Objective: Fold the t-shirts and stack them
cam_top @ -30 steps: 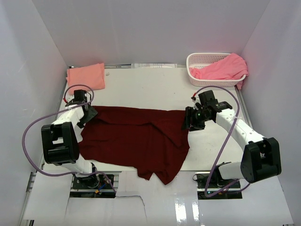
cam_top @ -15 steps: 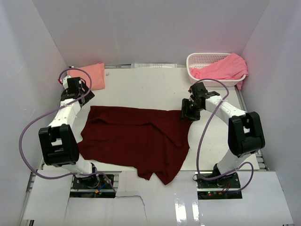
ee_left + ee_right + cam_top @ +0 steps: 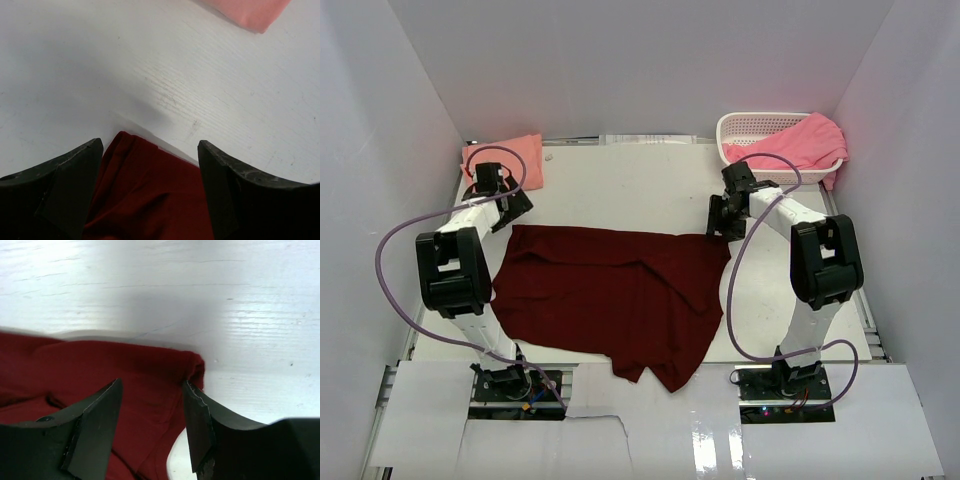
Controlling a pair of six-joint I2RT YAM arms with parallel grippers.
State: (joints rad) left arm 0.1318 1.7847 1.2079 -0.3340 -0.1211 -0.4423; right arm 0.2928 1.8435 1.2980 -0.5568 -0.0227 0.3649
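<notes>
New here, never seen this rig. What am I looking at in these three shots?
Two robot arms bolted to a table, each with a two-finger gripper. The wide picture is from a fixed overhead camera; the close-ups look past each wrist's own dark fingers. On the table: a maroon t-shirt spread out, a folded salmon t-shirt far left, a pink t-shirt in a white basket far right. The left gripper and right gripper hang open over the maroon shirt's far corners; nothing is held.

The spread shirt (image 3: 620, 300) lies on the table (image 3: 620, 190) between the claws, one far corner beneath the left claw (image 3: 507, 207), the other beneath the right claw (image 3: 720, 222). The folded shirt (image 3: 505, 157) lies just beyond the left claw. Beyond the right claw, to its right, the basket (image 3: 740, 125) holds the third shirt (image 3: 795, 145).
</notes>
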